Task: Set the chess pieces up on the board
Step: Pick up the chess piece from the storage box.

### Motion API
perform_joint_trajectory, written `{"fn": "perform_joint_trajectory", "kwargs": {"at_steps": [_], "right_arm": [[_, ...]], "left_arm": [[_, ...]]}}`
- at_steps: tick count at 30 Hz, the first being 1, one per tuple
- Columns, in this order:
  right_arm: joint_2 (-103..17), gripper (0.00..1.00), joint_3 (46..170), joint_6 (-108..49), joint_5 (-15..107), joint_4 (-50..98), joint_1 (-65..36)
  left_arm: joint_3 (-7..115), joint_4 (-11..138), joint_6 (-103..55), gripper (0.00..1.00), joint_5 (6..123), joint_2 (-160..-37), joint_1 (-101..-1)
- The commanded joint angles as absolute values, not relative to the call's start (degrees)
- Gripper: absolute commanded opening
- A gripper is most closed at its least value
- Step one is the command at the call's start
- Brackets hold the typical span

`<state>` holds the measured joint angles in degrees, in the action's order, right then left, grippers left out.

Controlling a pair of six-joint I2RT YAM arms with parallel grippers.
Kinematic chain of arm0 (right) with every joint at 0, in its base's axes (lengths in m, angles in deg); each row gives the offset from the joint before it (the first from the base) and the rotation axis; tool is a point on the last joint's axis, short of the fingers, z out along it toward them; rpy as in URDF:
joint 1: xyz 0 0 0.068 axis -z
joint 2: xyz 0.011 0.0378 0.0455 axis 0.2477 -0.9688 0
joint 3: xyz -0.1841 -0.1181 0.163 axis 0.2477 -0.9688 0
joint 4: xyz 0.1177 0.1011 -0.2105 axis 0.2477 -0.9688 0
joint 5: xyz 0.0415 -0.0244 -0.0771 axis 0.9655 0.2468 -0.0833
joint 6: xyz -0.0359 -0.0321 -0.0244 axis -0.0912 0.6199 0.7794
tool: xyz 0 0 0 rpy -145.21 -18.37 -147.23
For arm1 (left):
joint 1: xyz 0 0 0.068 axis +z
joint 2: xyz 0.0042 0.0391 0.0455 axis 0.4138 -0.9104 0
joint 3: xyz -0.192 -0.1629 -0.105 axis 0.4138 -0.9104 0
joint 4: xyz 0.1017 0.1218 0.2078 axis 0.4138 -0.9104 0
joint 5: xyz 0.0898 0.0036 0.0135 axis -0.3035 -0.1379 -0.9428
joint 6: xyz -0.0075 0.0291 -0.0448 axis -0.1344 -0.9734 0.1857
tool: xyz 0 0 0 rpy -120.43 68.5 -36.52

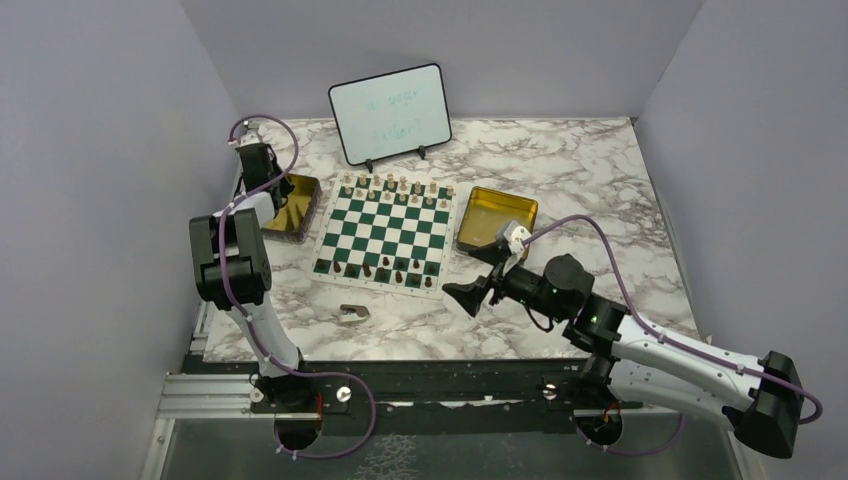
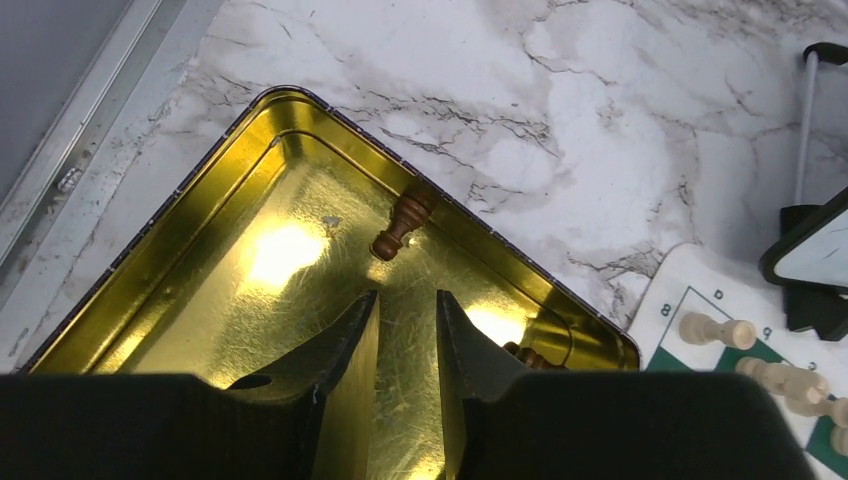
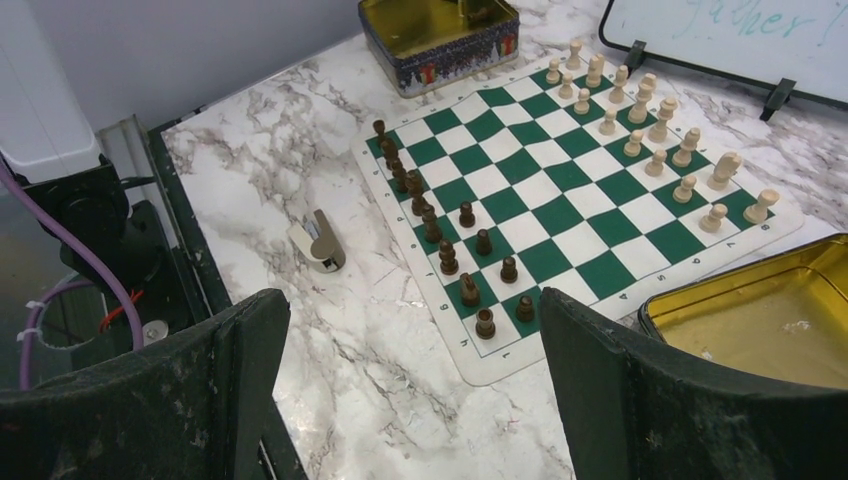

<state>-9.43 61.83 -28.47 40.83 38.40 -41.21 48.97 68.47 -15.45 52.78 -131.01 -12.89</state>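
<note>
The green-and-white board (image 1: 346, 215) lies mid-table. Light pieces (image 1: 390, 186) fill its far rows and dark pieces (image 1: 384, 268) stand along its near rows. My left gripper (image 2: 408, 298) hangs inside the left gold tin (image 2: 200, 170), jaws a narrow gap apart with only the tin floor between them. A dark piece (image 2: 403, 225) lies on its side just beyond the fingertips. Another dark piece (image 2: 528, 355) peeks out behind the right finger. My right gripper (image 3: 415, 310) stands wide open and empty over the marble by the board's near right corner (image 3: 480, 370).
A second gold tin (image 1: 497, 218) sits right of the board. A white whiteboard (image 1: 390, 113) stands propped behind the board. A small brownish-grey stapler-like tool lies on the marble in front of the board. Grey walls enclose the table on three sides.
</note>
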Motion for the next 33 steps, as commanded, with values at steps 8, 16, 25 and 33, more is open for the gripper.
{"fn": "perform_joint_trajectory", "kwargs": {"at_steps": [8,16,25,33], "right_arm": [[-7.87,1.00,65.00,-27.68,40.04,38.86,-41.40],[-8.43,1.00,65.16,-27.65,39.60,38.76,-41.47],[-9.32,1.00,65.02,-27.71,38.88,39.27,-41.47],[-9.88,1.00,65.24,-28.40,38.89,40.03,-41.42]], "left_arm": [[53.11,73.54,-24.79,0.32,59.70,-137.81,-11.00],[56.13,72.74,-26.04,0.34,60.52,-141.08,-11.00],[59.01,71.58,-26.43,0.33,60.97,-143.76,-11.00],[58.59,70.92,-26.94,0.31,61.59,-143.63,-11.00]]}}
